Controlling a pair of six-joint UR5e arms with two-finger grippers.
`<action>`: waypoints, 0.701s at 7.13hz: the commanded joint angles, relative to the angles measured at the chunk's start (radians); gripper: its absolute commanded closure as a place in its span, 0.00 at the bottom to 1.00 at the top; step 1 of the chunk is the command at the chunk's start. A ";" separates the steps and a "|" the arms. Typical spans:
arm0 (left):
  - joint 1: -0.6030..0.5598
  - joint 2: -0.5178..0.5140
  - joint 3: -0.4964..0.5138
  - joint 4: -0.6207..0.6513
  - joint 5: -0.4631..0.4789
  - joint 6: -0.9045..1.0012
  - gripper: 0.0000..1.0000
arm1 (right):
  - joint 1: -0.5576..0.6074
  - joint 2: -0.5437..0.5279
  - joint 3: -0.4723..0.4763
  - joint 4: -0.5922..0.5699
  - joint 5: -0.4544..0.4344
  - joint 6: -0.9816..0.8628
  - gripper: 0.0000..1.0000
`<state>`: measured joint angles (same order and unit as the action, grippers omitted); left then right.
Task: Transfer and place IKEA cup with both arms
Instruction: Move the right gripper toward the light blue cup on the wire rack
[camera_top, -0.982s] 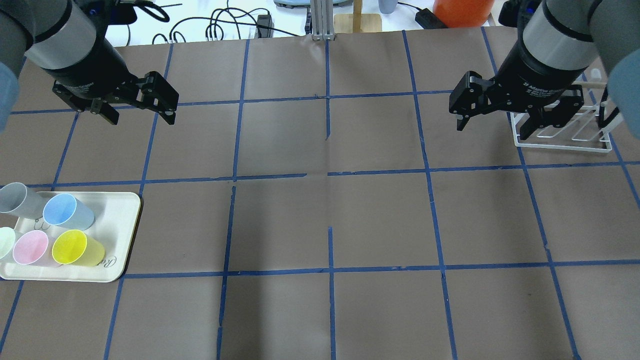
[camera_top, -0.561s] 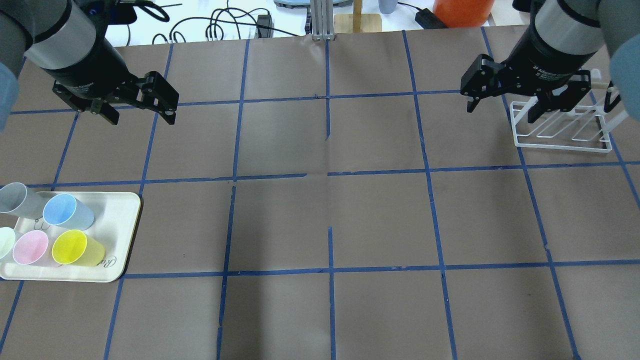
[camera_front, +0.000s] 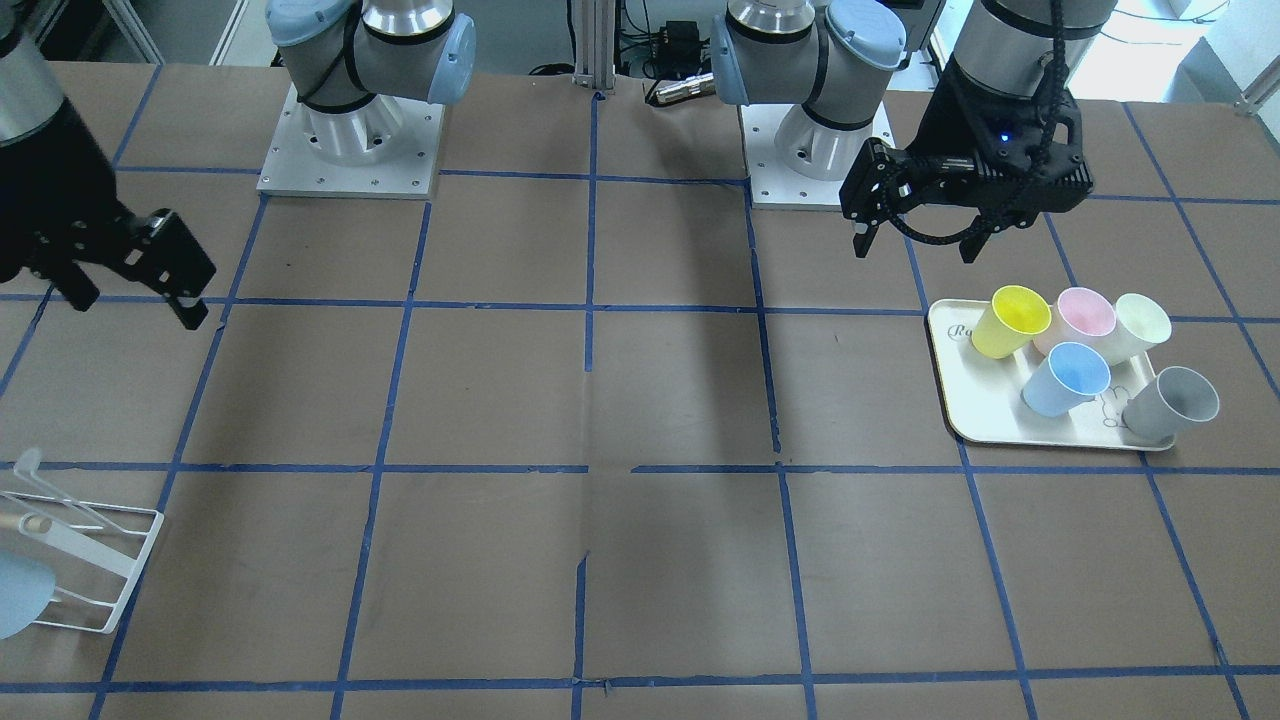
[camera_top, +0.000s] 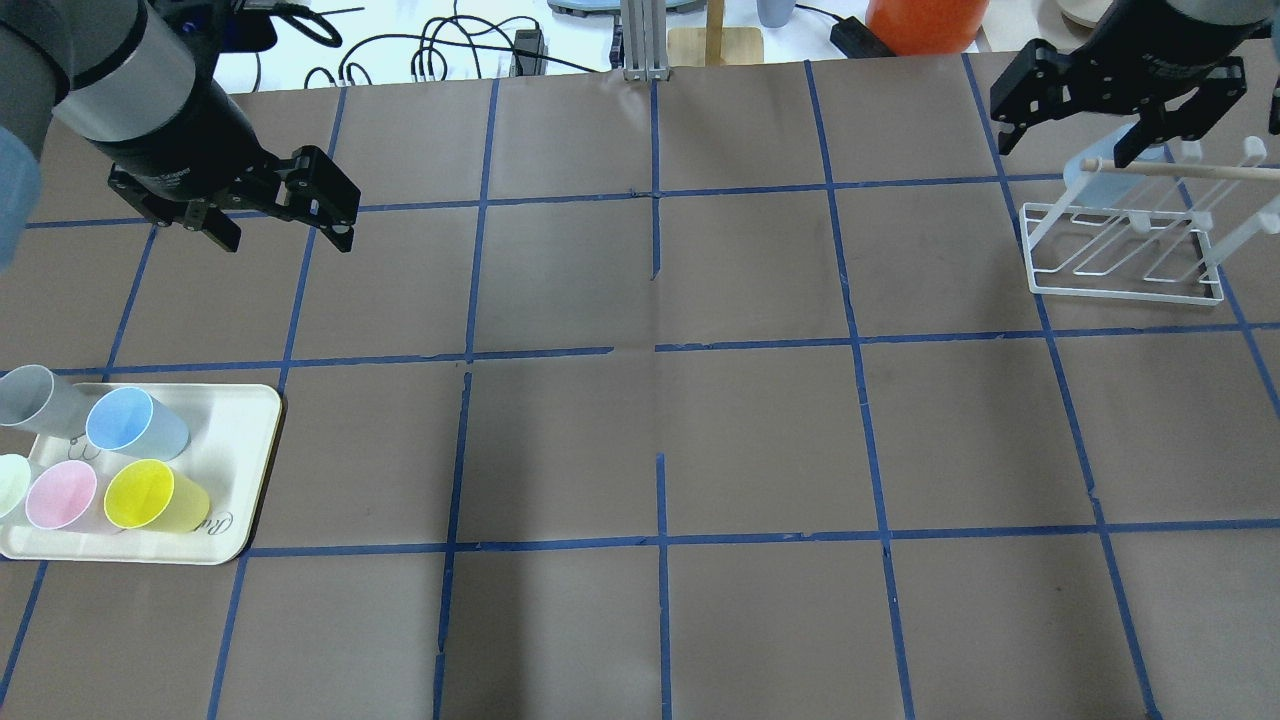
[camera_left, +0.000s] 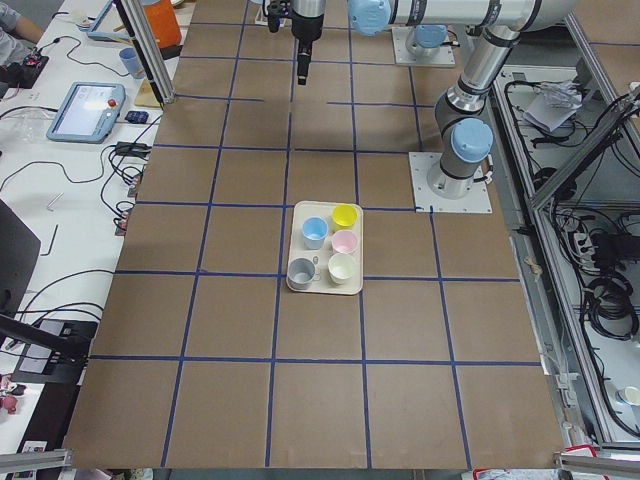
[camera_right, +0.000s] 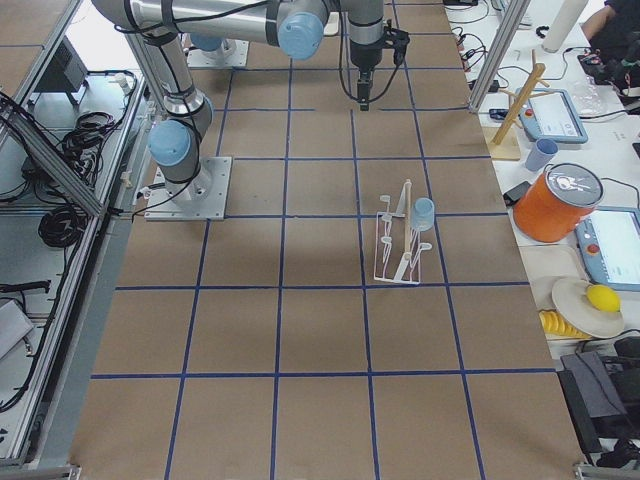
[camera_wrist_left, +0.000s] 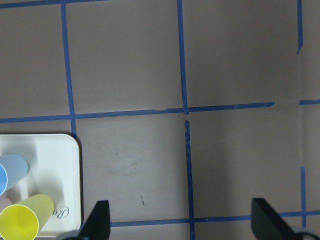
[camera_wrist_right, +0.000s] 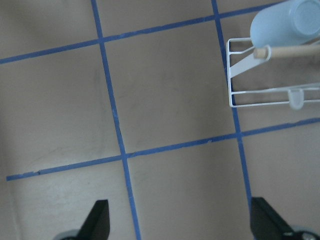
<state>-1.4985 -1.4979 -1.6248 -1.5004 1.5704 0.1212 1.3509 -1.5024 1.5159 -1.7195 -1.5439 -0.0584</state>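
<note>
One pale blue IKEA cup (camera_top: 135, 422) stands upright on the cream tray (camera_top: 240, 450) at the near left, also in the front view (camera_front: 1065, 378). A second blue cup (camera_wrist_right: 280, 25) hangs upside down on a peg of the white wire rack (camera_top: 1120, 290) at the far right, also in the right side view (camera_right: 424, 212). My left gripper (camera_top: 285, 235) is open and empty, above the table beyond the tray. My right gripper (camera_top: 1062, 150) is open and empty, just beyond and left of the rack.
Yellow (camera_top: 150, 495), pink (camera_top: 62, 495), pale green (camera_top: 8, 485) and grey (camera_top: 30, 395) cups share the tray. An orange bucket (camera_top: 925, 20), a wooden stand (camera_top: 715, 40) and cables lie past the table's far edge.
My right gripper has moved away from the rack toward the far right, open all along, and the blue cup on the rack now shows. The left arm has barely moved.
</note>
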 joint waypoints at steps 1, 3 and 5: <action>0.000 0.001 -0.001 0.000 -0.003 0.000 0.00 | -0.065 0.140 -0.136 -0.005 0.001 -0.183 0.00; -0.002 0.002 -0.001 0.000 -0.001 -0.002 0.00 | -0.117 0.217 -0.190 -0.005 0.019 -0.247 0.00; -0.002 0.001 -0.001 0.000 -0.001 -0.002 0.00 | -0.150 0.254 -0.201 -0.005 0.031 -0.358 0.00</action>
<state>-1.5000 -1.4968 -1.6260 -1.5002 1.5684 0.1197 1.2273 -1.2715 1.3236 -1.7240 -1.5193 -0.3558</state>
